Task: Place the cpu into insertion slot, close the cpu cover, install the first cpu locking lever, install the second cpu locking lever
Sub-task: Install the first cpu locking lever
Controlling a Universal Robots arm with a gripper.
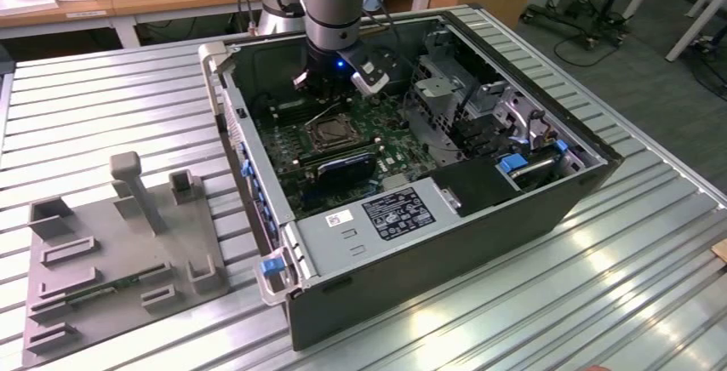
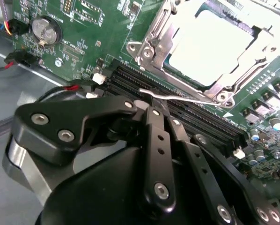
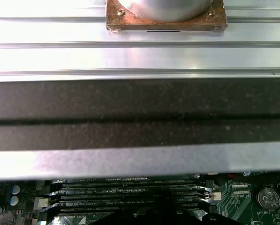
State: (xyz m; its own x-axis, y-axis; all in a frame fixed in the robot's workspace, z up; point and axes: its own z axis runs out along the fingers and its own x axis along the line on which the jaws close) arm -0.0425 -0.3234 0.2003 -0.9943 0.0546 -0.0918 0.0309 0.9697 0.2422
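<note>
Silvery cpu (image 2: 210, 44) sits in the insertion slot (image 1: 332, 134), the cpu cover (image 2: 151, 35) lying flat over it. Beside the slot, a thin lever (image 2: 187, 98) crosses the memory slots (image 2: 201, 123), near the gripper (image 2: 159, 112); its grip cannot be told.

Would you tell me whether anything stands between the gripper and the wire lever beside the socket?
Nothing visible does. In the second wrist view the gripper sits right by the lever, with only the black memory slots lying flat beneath.
</note>
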